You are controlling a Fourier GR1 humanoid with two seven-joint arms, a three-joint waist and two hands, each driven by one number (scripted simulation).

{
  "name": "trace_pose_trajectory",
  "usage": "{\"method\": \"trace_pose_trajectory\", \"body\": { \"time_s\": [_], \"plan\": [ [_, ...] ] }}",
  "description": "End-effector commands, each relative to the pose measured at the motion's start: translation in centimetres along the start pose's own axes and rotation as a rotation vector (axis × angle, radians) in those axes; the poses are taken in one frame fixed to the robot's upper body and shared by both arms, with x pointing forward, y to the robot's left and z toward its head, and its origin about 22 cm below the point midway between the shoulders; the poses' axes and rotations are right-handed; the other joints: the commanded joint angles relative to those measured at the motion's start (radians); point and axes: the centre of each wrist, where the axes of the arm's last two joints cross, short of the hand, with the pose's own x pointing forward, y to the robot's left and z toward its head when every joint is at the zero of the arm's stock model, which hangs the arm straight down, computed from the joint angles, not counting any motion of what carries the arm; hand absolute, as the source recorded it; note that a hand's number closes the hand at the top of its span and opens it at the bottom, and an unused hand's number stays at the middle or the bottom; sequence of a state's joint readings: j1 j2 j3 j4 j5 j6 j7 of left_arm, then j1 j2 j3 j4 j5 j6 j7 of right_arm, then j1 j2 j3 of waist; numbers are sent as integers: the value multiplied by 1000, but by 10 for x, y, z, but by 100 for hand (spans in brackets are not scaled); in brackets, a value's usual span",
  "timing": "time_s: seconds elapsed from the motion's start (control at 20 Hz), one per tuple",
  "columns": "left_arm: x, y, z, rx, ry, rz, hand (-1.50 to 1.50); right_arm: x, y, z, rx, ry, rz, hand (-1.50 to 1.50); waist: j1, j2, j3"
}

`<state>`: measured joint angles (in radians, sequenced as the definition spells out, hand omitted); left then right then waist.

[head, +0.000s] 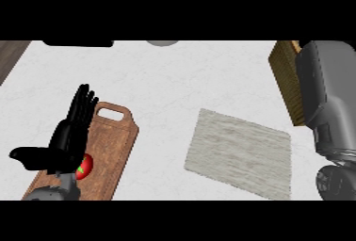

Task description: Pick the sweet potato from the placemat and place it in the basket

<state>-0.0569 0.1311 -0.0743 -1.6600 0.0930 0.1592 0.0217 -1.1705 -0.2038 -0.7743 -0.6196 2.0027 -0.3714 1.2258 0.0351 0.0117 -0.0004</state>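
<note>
The grey woven placemat (pixel 240 153) lies right of centre with nothing on it. No sweet potato shows anywhere. At the right edge, the tan wicker basket (pixel 287 80) is only partly visible, because my right forearm (pixel 332 103) stretches up over it and hides the rest. My right hand is out of sight past the top of the scene. On the left, my left hand (pixel 69 136) is open with its fingers straight and pointing away, held above a wooden cutting board (pixel 115 146).
A red tomato-like thing with a green top (pixel 84 166) lies on the board, half under my left hand. A black object (pixel 76 43) and a grey round object (pixel 162 43) sit at the far edge. The white counter ends at dark wood (pixel 10 56) at top left.
</note>
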Motion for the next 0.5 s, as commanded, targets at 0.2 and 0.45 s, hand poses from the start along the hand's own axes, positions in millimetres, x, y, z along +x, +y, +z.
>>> {"method": "trace_pose_trajectory", "body": {
  "time_s": [0.2, 0.45],
  "plan": [
    [0, -3, -5, 18, -6, 15, 0, -13, 4, -4, -23, 320, -100, 150, -14, -3, 0],
    [1, -9, -6, 11, 11, 24, 0, -28, 27, 17, 36, 308, -67, -150, -18, -5, 0]
  ]
}}
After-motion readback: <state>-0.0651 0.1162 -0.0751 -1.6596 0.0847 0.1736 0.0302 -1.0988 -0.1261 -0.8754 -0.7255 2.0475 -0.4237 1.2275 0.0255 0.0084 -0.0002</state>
